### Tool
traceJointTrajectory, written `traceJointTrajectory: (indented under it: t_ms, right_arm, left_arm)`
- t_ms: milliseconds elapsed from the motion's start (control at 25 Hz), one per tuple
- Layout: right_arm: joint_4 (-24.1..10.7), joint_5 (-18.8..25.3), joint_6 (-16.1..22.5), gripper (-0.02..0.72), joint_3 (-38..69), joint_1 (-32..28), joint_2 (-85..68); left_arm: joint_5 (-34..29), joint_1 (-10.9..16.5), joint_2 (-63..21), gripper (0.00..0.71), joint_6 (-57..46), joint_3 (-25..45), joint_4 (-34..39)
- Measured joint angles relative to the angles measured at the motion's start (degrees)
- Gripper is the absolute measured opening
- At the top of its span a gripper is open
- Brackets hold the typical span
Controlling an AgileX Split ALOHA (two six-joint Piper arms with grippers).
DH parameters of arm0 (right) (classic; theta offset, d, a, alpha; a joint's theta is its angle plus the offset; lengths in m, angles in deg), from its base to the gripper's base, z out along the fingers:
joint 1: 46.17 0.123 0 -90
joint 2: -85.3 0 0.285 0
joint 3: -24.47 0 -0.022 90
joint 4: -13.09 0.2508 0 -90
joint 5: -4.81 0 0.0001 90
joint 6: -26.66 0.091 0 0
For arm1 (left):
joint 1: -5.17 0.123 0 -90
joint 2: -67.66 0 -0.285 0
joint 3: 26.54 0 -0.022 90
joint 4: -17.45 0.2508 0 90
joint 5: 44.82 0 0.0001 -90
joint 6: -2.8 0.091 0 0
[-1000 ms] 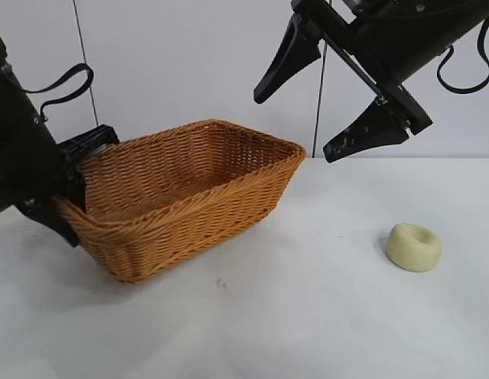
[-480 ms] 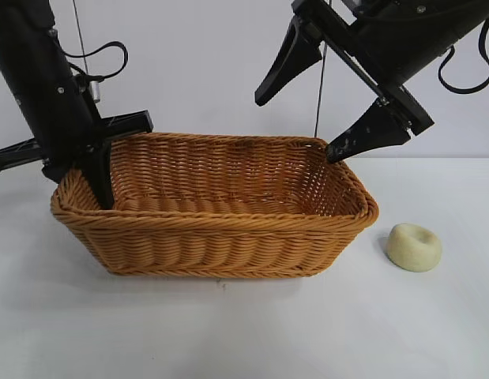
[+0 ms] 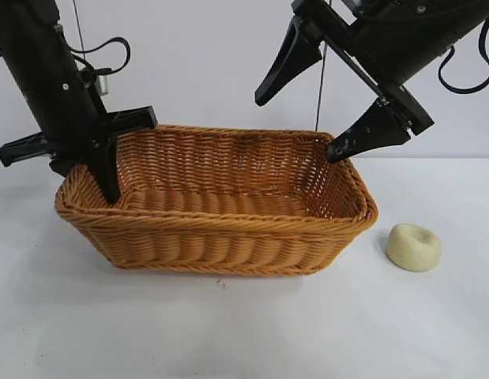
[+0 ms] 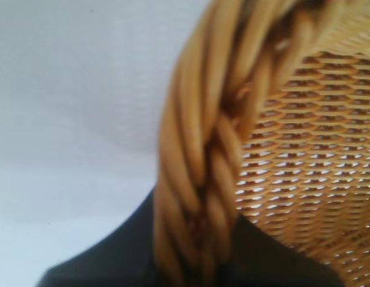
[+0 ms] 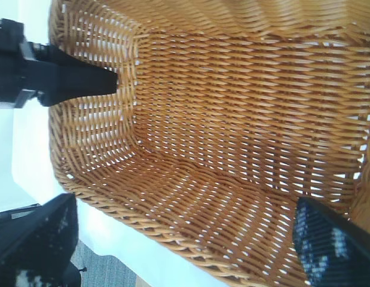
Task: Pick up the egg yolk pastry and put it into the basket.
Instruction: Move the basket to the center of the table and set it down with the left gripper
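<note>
Gripping basket (image 3: pixel 228 237) rim, left gripper (image 3: pixel 110 185), pastry (image 3: pixel 414 247) only outside

One basket (image 3: pixel 220 229), one egg yolk pastry (image 3: pixel 414 247), two robot arms.

Interior of the basket (image 5: pixel 232 149) filling the view. The left gripper (image 5: pixel 110 81) is pinching the braided rim at one end; two wide-spread fingers (image 5: pixel 35 239) of the right gripper are framing the near wall.

A plain white table (image 3: pixel 252 332) fills the foreground, with a small dark speck (image 3: pixel 220 282) on it near the middle. Behind it a pale wall (image 3: pixel 197 63) shows thin vertical seams.
</note>
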Motion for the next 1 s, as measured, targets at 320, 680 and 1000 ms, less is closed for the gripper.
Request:
traceJointTrajectory:
  t_ms: [320, 680, 1000]
  right_arm:
    - [0.0, 0.0, 0.0, 0.695, 0.0, 0.0, 0.0]
    - [0.0, 0.0, 0.0, 0.695, 0.0, 0.0, 0.0]
    - [0.0, 0.0, 0.0, 0.695, 0.0, 0.0, 0.0]
  left_arm:
    - [2.19, 0.0, 4.19, 0.085, 1.08, 0.0, -0.23]
    - [1.31, 0.0, 4.47, 0.27, 0.44, 0.0, -0.5]
    - [0.34, 0.0, 1.03, 0.673, 0.0, 0.0, -0.79]
